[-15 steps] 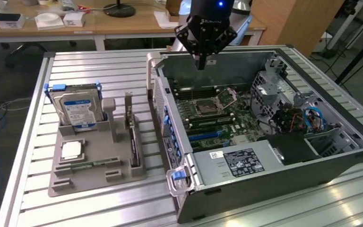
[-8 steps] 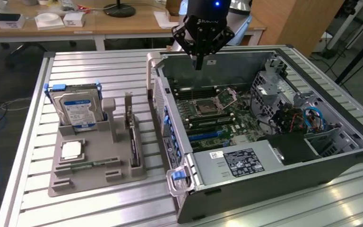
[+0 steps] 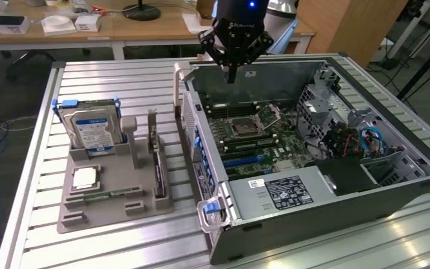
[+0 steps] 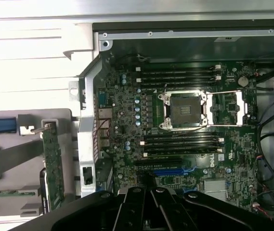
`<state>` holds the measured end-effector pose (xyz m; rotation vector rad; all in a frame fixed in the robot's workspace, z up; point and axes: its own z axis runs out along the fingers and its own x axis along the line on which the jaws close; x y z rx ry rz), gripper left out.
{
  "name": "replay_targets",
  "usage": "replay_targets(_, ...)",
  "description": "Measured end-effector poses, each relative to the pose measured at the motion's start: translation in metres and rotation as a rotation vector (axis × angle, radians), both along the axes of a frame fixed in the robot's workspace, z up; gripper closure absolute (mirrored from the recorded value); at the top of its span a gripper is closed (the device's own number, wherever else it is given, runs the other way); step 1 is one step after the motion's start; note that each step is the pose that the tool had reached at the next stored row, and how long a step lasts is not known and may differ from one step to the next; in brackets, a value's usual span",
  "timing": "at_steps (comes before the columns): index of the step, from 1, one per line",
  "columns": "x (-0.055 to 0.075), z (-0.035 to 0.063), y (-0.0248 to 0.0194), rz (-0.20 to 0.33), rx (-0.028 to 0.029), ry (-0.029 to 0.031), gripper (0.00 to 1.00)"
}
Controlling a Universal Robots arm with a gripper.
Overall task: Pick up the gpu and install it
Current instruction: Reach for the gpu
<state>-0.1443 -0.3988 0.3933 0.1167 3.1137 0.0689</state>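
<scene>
The gpu (image 3: 157, 168) is a thin dark card standing on edge in a grey holder (image 3: 110, 216), with its pale bracket at the far end. In the wrist view the gpu (image 4: 54, 168) shows edge-on beside the case wall. My gripper (image 3: 230, 75) hangs shut and holds nothing. It is above the inside of the open computer case (image 3: 312, 193), well apart from the gpu. Its dark fingers (image 4: 132, 207) hover over the motherboard (image 4: 185, 125), near the blue slot (image 4: 173, 171).
A silver hard drive (image 3: 89, 126) with a blue label stands upright in the holder. A square chip (image 3: 85, 178) and a green memory stick (image 3: 110, 195) lie in the holder in front of it. Cables (image 3: 368, 140) fill the case's right side. A desk with clutter (image 3: 58, 25) stands behind.
</scene>
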Motion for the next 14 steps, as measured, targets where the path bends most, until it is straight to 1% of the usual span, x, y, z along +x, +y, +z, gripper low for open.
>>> replay_targets(14,-0.016,0.0,0.0,0.0,0.0,0.0,0.89)
